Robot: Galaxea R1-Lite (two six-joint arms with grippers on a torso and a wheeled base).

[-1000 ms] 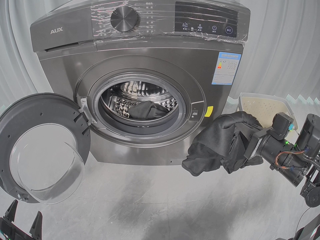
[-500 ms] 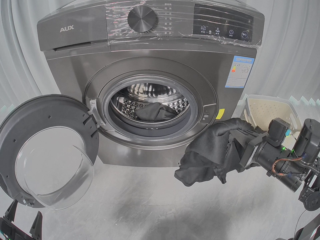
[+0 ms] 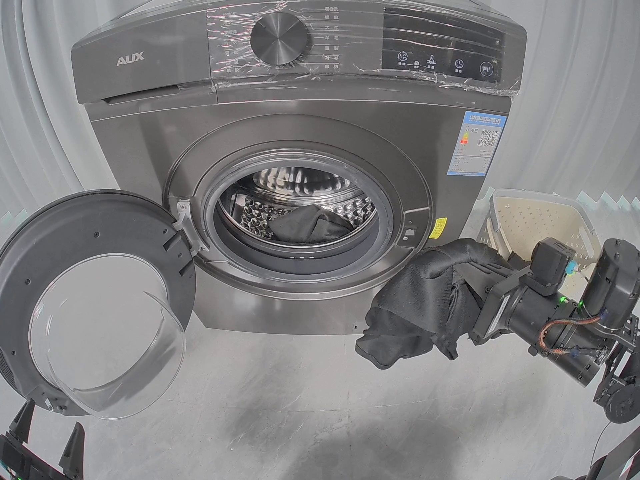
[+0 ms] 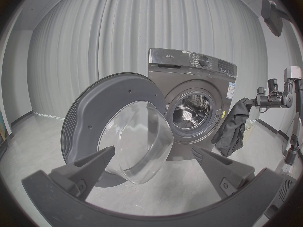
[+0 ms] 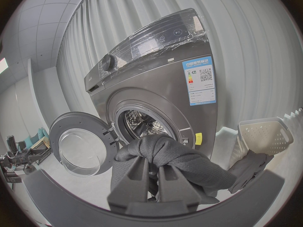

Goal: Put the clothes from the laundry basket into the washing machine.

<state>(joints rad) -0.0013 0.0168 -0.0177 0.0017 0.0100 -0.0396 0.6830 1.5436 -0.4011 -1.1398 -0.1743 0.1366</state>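
Observation:
The grey washing machine (image 3: 300, 115) stands with its round door (image 3: 93, 301) swung open to the left. A dark garment (image 3: 310, 225) lies in the drum. My right gripper (image 5: 153, 164) is shut on a black garment (image 3: 427, 301), which hangs above the floor just right of the drum opening. Behind that arm, the cream laundry basket (image 3: 533, 218) stands beside the machine. More dark cloth (image 5: 249, 171) hangs by the basket (image 5: 265, 133); I cannot tell whether it belongs to the held garment. My left gripper (image 4: 153, 148) is open, low and in front of the door, holding nothing.
The open door (image 4: 116, 123) juts out over the floor left of the drum. Pale curtains hang behind the machine. Bare grey floor (image 3: 280, 401) lies in front of it.
The head camera has shifted, so the machine sits further right in the picture. The right gripper with the black garment has come slightly nearer the machine's front. The left gripper has not moved.

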